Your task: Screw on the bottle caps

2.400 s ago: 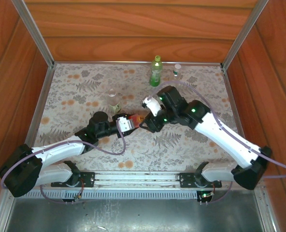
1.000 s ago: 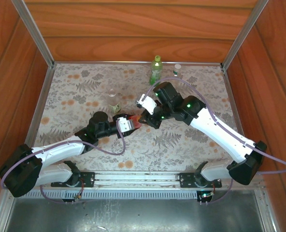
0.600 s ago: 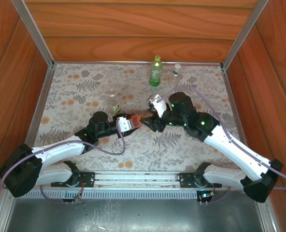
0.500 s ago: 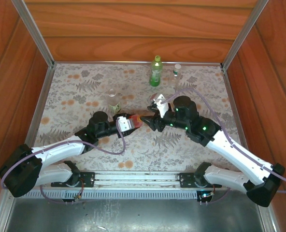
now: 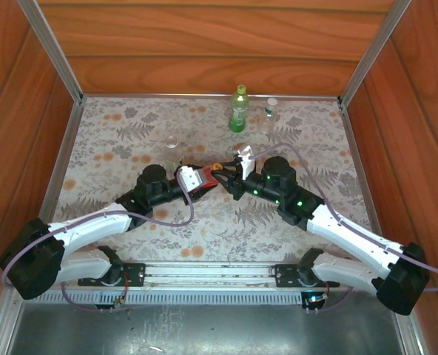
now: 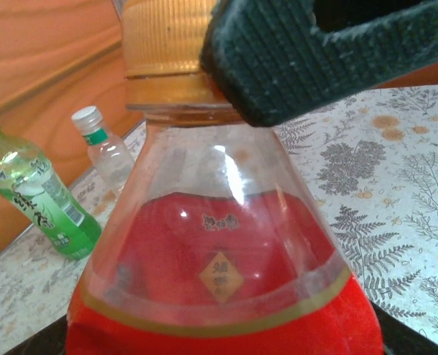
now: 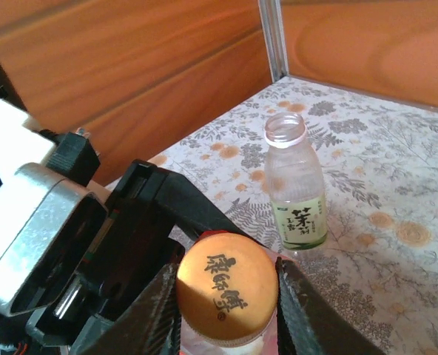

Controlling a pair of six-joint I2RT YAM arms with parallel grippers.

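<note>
Wood-panel walls (image 5: 204, 44), floral, perhaps cloth, tabletop (image 5: 115, 133).

The white left arm (image 5: 93, 225) reaches forward and rightward, its black fingers (image 5: 202, 174) clamped on a red plastic bottle (image 6: 219, 296). The white right arm (image 5: 345, 229) stretches leftward, well above the table, its fingers (image 7: 297, 310) pinching the bottle's round orange cap (image 7: 226, 288) from both sides.

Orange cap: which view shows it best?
Right wrist: the cap faces the camera, print legible, clamped in the right pincer. Left wrist shows its ribbed side atop the red bottle, partly behind a black pad. Top view: an orange speck.
</note>
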